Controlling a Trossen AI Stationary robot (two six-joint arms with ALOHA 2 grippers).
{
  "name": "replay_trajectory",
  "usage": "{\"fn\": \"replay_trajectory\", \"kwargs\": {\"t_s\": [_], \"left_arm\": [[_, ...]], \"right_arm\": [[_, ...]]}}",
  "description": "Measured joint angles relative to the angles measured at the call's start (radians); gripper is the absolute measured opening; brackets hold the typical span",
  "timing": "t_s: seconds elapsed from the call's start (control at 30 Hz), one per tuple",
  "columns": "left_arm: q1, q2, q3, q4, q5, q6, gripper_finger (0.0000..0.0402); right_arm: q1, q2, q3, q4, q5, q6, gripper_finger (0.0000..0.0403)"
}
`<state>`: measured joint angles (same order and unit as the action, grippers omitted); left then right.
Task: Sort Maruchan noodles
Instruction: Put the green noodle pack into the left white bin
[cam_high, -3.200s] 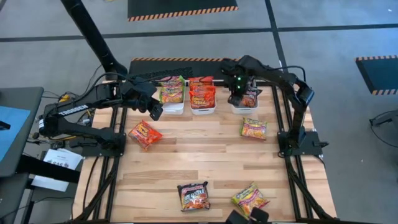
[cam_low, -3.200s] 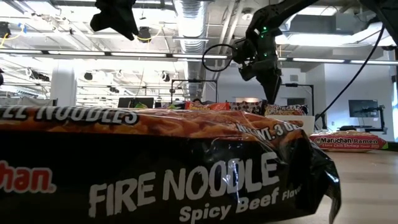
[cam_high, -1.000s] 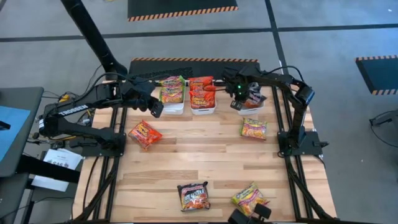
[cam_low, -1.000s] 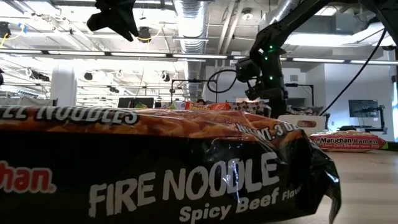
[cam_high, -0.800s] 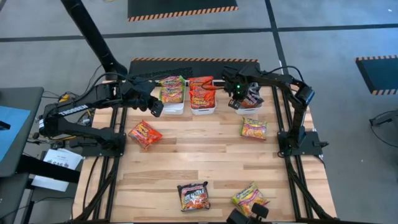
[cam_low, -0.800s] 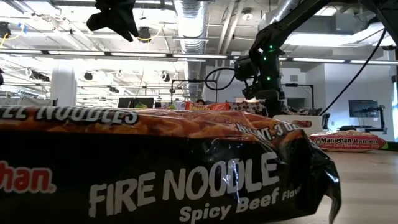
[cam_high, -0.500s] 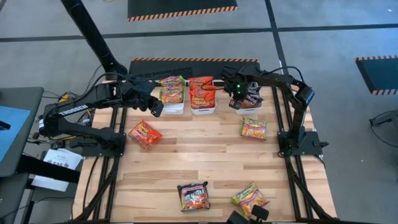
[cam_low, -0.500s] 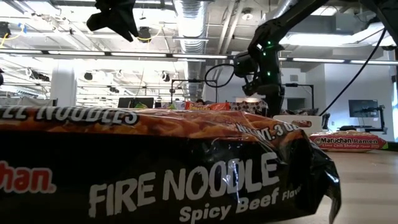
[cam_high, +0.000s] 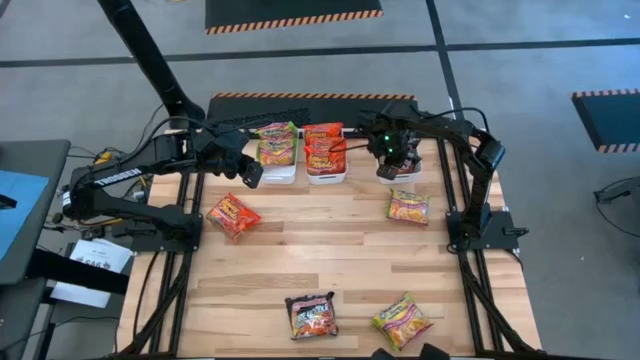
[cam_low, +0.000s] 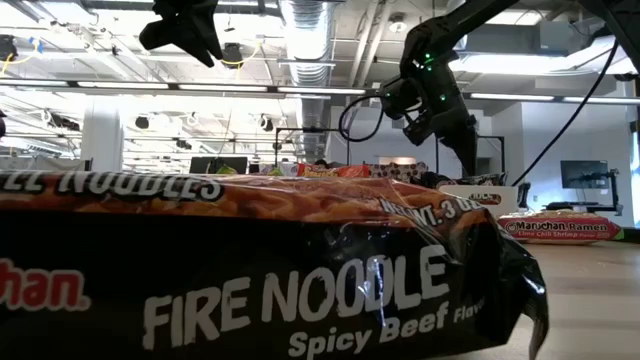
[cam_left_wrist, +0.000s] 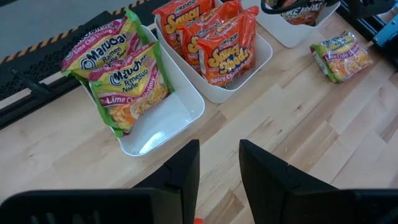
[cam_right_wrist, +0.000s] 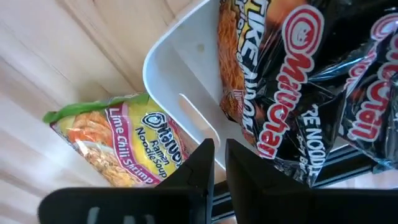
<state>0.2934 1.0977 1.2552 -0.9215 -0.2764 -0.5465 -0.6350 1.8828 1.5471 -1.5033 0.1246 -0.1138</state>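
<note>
**Three bins part-filled, four packets loose on the table**

Right gripper (cam_right_wrist: 220, 144) first: its fingers (cam_right_wrist: 202, 163) stand only a thin gap apart with nothing between them, right over the right bin (cam_right_wrist: 180, 68). That bin holds black Fire Noodle packets (cam_right_wrist: 298, 93), crumpled and overlapping. Just beside the bin, flat on the wood, lies a lime chili shrimp packet (cam_right_wrist: 124, 143).

The left gripper (cam_left_wrist: 219, 146) is parted too and holds nothing. It hangs above the table (cam_high: 300, 250), just in front of the left bin (cam_left_wrist: 186, 115), which has two green-yellow packets (cam_left_wrist: 127, 87) leaning at one end and the rest of its floor bare. The middle bin (cam_left_wrist: 261, 59) is packed with upright red-orange packets (cam_left_wrist: 224, 53).

The high view shows what the wrist views don't: a red-orange packet (cam_high: 232, 216) lies loose near the left arm, while a black packet (cam_high: 312, 315) and a green-yellow packet (cam_high: 402, 320) sit at the near edge, well apart from the bins. In the low view that black packet fills about the lower half of the frame and hides most of the bins.

Both arms reach in from the sides towards the bin row, the right one bent down over its bin.
</note>
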Motion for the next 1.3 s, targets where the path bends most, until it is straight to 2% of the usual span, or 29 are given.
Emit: {"fn": "replay_trajectory", "kwargs": {"t_s": [0.1, 0.23, 0.47, 0.63, 0.83, 1.0, 1.13, 1.3], "left_arm": [[0.0, 0.0, 0.0, 0.0, 0.0, 0.0, 0.0098], [0.0, 0.0, 0.0, -0.001, 0.01, 0.009, 0.0098], [0.0, 0.0, 0.0, -0.005, 0.029, 0.01, 0.0098], [0.0, 0.0, 0.0, -0.005, 0.127, 0.011, 0.0098], [0.0, 0.0, 0.0, -0.006, 0.269, 0.052, 0.0098], [-0.001, 0.0, 0.0, -0.025, 0.365, 0.092, 0.0098], [-0.012, 0.0, 0.0, -0.06, 0.4, 0.121, 0.0098], [-0.035, 0.0, 0.0, -0.102, 0.428, 0.144, 0.0098]], "right_arm": [[0.0, 0.0, 0.0, -0.018, -0.017, 0.019, 0.0066], [0.011, -0.021, 0.0, -0.023, -0.109, 0.021, 0.0066], [0.07, -0.182, 0.0, 0.087, -0.124, 0.106, 0.0066], [0.13, -0.3, 0.0, 0.111, -0.127, 0.257, 0.0066], [0.243, -0.398, 0.0, 0.109, -0.128, 0.376, 0.0066], [0.356, -0.419, 0.0, 0.087, -0.164, 0.497, 0.0073], [0.45, -0.412, 0.0, 0.044, -0.228, 0.607, 0.0097], [0.598, -0.391, 0.002, 0.017, -0.243, 0.704, 0.0147]]}}
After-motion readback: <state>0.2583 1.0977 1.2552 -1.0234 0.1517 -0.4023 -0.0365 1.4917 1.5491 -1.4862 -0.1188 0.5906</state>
